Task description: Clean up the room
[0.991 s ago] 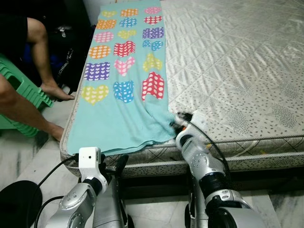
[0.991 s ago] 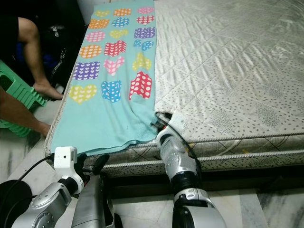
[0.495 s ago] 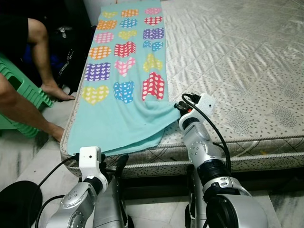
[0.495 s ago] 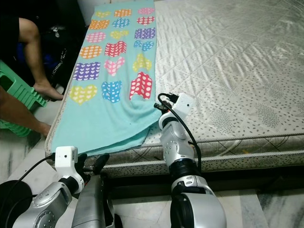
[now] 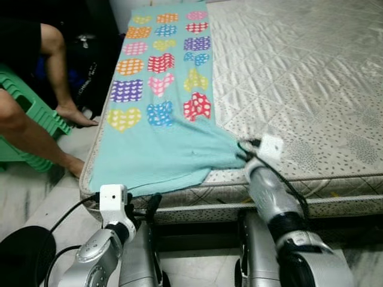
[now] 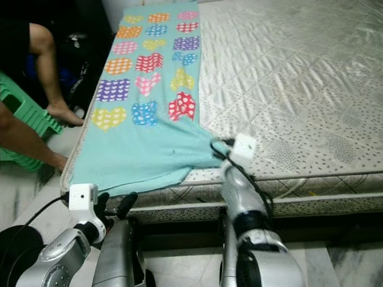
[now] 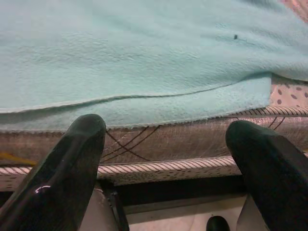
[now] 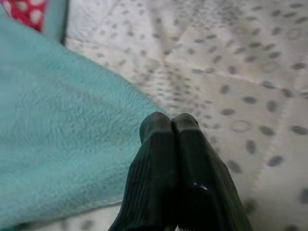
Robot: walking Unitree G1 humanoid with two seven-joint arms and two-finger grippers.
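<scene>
The blanket, turquoise with a grid of coloured hearts, lies lengthwise along the left side of the mattress, its near edge hanging slightly over the near edge of the bed. The right gripper is at the blanket's near right corner, fingers pressed together; the right wrist view shows the fingertips closed with the turquoise edge running up to them, but whether fabric is actually caught between them cannot be told. The corner is drawn out to a point toward the gripper, which suggests a pinch. The left gripper is held low in front of the bed frame, fingers spread wide and holding nothing, aimed at the blanket's overhanging near edge. The step in hand appears to be drawing the near right corner out to the right to spread the blanket over the mattress. To do this well, confirm the pinch before pulling, keep the pull low and steady so the cloth slides without slipping free, and bring the left gripper up to take the near left corner for an even spread. A person's legs are to the left of the bed; keep arm travel away from them.
</scene>
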